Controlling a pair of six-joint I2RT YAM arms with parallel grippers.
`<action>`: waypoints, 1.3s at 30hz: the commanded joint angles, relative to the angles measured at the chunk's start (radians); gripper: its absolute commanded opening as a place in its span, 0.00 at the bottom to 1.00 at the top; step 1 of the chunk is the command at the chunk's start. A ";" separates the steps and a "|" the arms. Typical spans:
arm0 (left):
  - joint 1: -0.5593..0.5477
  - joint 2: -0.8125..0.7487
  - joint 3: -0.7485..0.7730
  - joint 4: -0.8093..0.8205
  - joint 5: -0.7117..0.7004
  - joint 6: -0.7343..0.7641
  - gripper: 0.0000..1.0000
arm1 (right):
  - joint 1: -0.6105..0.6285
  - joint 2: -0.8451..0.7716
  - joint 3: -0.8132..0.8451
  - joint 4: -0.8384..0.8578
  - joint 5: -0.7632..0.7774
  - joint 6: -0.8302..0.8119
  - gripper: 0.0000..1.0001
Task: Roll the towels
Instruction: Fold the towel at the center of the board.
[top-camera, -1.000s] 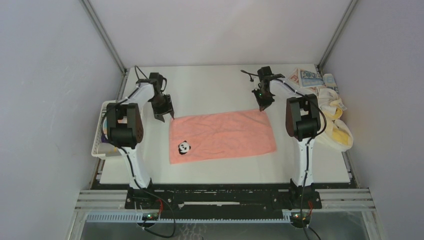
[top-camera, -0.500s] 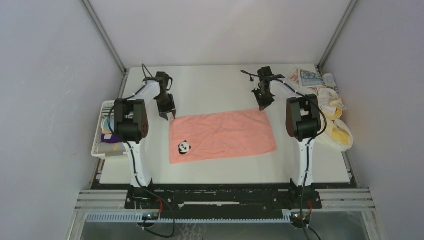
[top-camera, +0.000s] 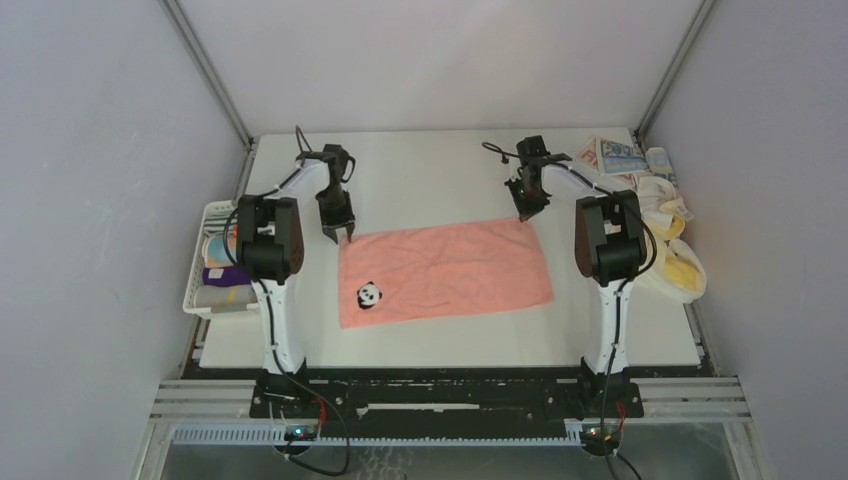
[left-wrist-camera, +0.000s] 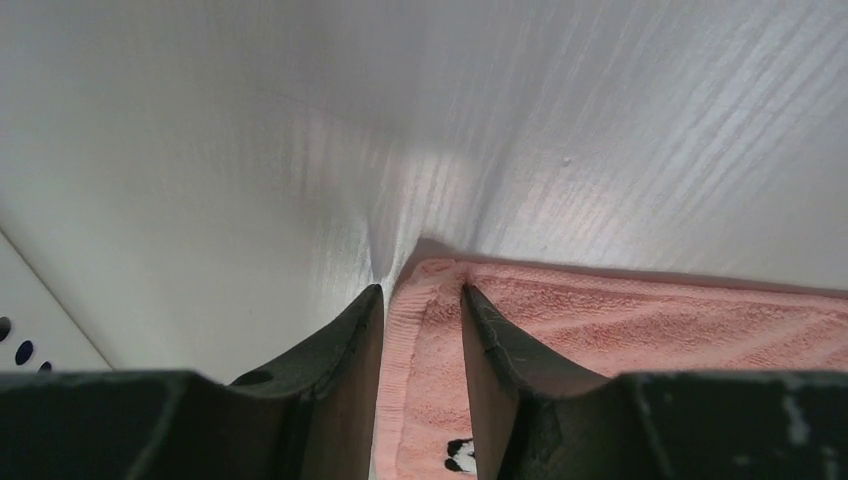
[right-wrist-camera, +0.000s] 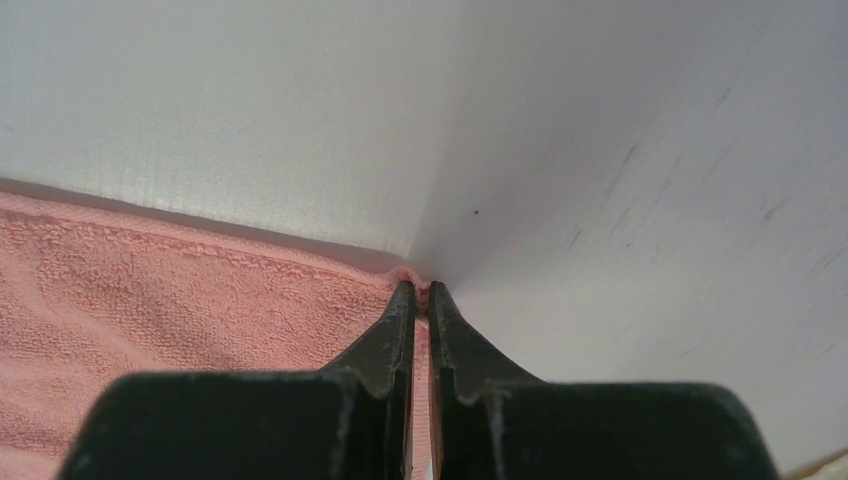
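**At both far corners of the pink towel: R pinched shut, L part-open**

Under your L gripper lies the far-left corner of the salmon-pink towel. Its jaws stand part-open, with the towel's short-edge hem running up the gap between the two fingers. The wrist cam doesn't show whether the pads press the cloth or only straddle it, so treat it as no grip.

Between the tips of your R gripper a thin strip of pink shows. Those jaws are closed tight on the far-right corner, w/ the hem running off to the gripper's left.

From both tips the towel spreads back toward the arm bases, flat on the white table, long side across. The panda patch sits behind the L gripper, near the towel's near-left corner.

Out to the R gripper's right, at the table's edge, is a loose pile of other towels: cream-yellow, plus blue-printed ones further back. Out to the L gripper's left and nearer the bases, a white basket holds folded cloth, incl. something purple.
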 joint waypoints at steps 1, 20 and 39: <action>-0.022 0.012 0.050 -0.012 0.026 -0.010 0.39 | -0.027 -0.082 -0.050 0.082 0.033 0.015 0.00; -0.036 0.086 0.058 0.048 0.082 -0.004 0.00 | -0.083 -0.162 -0.100 0.149 0.012 0.015 0.00; -0.036 -0.337 -0.201 0.256 0.060 0.006 0.00 | -0.091 -0.378 -0.208 0.143 -0.027 0.112 0.00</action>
